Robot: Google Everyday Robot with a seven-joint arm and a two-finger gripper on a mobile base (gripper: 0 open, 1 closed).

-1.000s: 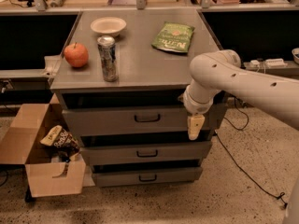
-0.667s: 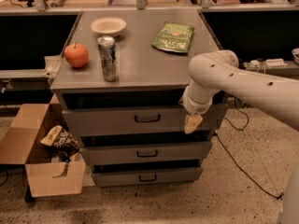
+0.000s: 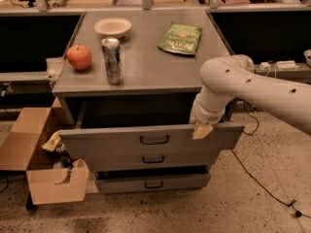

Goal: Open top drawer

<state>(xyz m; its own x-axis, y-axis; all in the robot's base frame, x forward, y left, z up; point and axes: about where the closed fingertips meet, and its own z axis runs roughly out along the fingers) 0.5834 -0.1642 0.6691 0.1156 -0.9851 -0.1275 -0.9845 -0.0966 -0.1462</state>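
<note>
The top drawer [image 3: 121, 142] is the widest grey metal drawer, with a dark loop handle [image 3: 154, 140] at its centre. It stands pulled out from the cabinet, with a dark gap behind its front. My gripper [image 3: 201, 129] sits at the top edge of the drawer front, right of the handle, on the end of my white arm [image 3: 252, 89]. Its tan tip rests against the front panel. The drawer's tray is hidden behind the front.
Two shorter drawers, a middle drawer [image 3: 153, 159] and a bottom drawer [image 3: 153, 183], sit below. On the cabinet top are an apple [image 3: 79, 57], a can [image 3: 112, 60], a bowl [image 3: 112, 26] and a green chip bag [image 3: 181, 39]. A cardboard box [image 3: 43, 178] stands at the left. A cable [image 3: 262, 183] lies on the floor at the right.
The top drawer has slid out toward the camera, and my gripper has moved out with its front edge.
</note>
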